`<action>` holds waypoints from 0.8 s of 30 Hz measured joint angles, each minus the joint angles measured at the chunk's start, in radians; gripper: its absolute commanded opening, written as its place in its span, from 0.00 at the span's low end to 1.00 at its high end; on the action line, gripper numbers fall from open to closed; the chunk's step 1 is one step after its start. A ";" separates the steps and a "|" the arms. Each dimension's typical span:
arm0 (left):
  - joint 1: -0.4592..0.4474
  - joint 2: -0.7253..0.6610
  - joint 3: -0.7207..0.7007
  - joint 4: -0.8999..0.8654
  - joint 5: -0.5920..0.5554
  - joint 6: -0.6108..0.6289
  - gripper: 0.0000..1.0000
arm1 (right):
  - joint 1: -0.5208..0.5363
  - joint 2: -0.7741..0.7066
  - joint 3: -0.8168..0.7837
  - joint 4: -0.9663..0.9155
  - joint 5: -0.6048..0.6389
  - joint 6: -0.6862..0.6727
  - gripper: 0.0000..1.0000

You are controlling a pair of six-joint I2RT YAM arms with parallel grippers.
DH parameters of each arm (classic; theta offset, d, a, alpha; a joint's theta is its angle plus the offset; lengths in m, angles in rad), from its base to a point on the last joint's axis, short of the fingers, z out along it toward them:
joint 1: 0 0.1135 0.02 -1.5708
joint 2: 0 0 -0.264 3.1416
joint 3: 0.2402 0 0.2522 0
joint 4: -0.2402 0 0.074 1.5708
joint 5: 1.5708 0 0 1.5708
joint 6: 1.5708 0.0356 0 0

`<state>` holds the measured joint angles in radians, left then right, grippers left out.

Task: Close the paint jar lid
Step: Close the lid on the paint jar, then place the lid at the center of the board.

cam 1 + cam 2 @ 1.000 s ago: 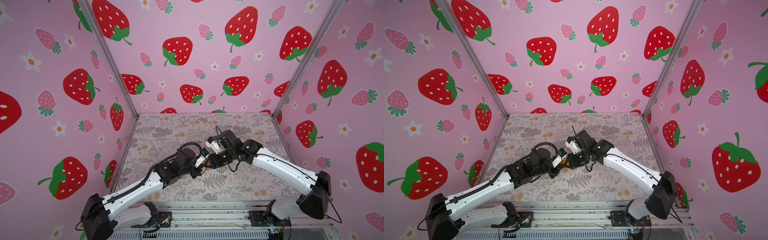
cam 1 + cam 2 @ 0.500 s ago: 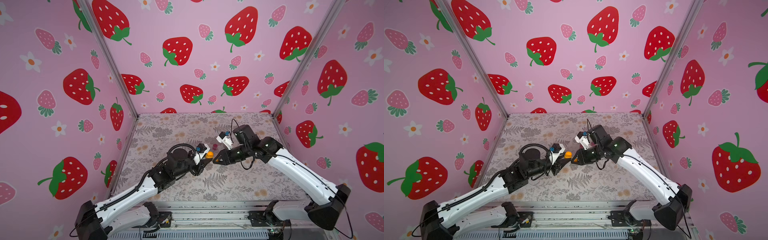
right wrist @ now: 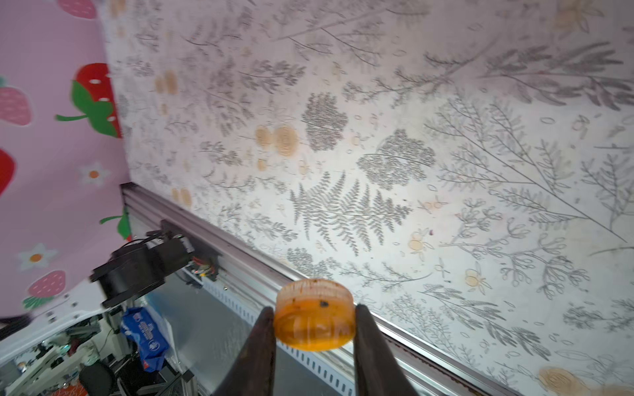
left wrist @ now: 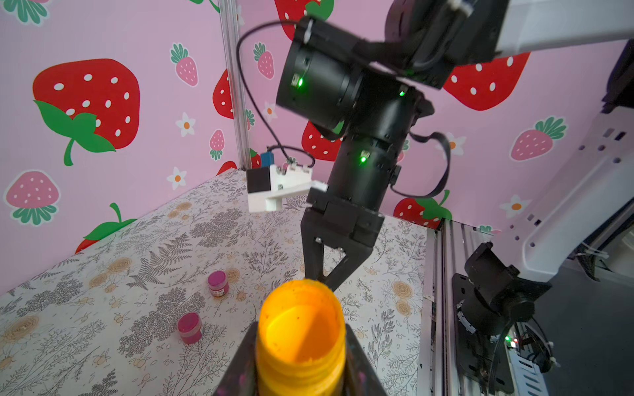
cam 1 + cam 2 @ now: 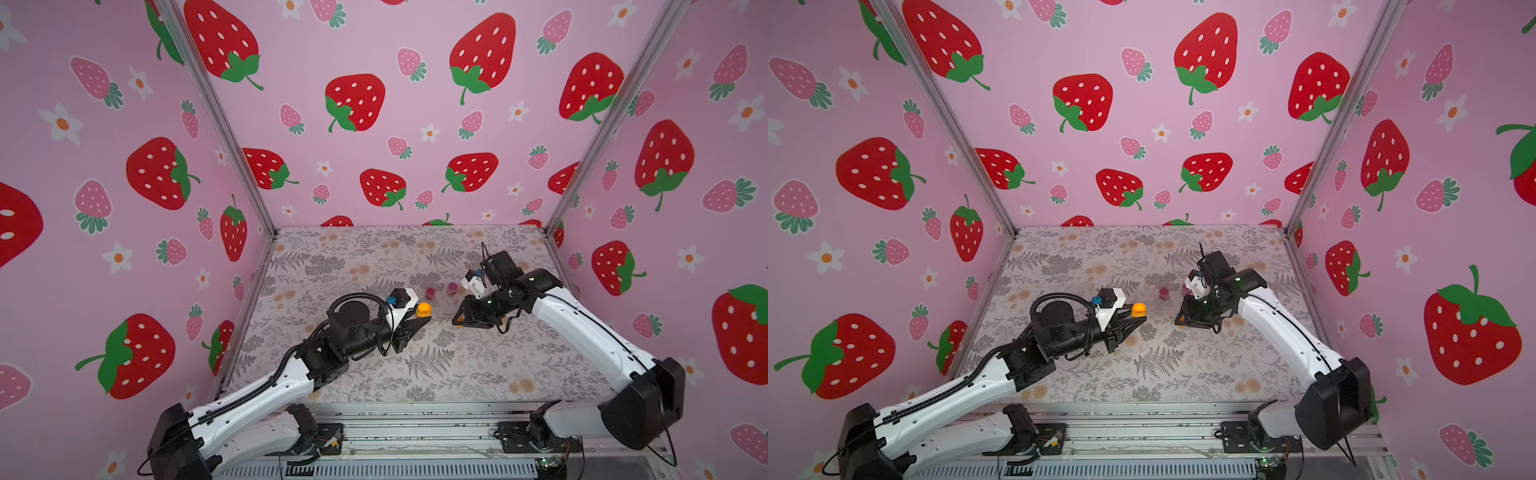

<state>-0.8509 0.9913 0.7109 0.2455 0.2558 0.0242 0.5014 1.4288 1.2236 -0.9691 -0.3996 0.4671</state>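
The table (image 5: 365, 257) is overlooked from high in front in both top views, and closely, apparently obliquely, from the wrists.

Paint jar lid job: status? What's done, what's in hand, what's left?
Done: both parts are picked up. The left tool grips the open orange jar; the right tool grips the matching orange lid. In hand: the right tool is carrying its part away from the left one; in both top views the tools sit apart, lid not over the mouth. Left: bring the lid onto the jar, then probably screw it shut.

Bright, even light; soft shadows; right wrist view blurred.
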 measured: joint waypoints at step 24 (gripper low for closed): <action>0.000 -0.062 -0.032 0.005 0.000 -0.013 0.00 | -0.007 0.296 -0.134 0.061 0.312 -0.027 0.69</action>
<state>-0.8509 0.9291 0.6785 0.2501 0.2554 0.0116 0.4942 1.7252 1.0901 -0.9081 -0.0879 0.4397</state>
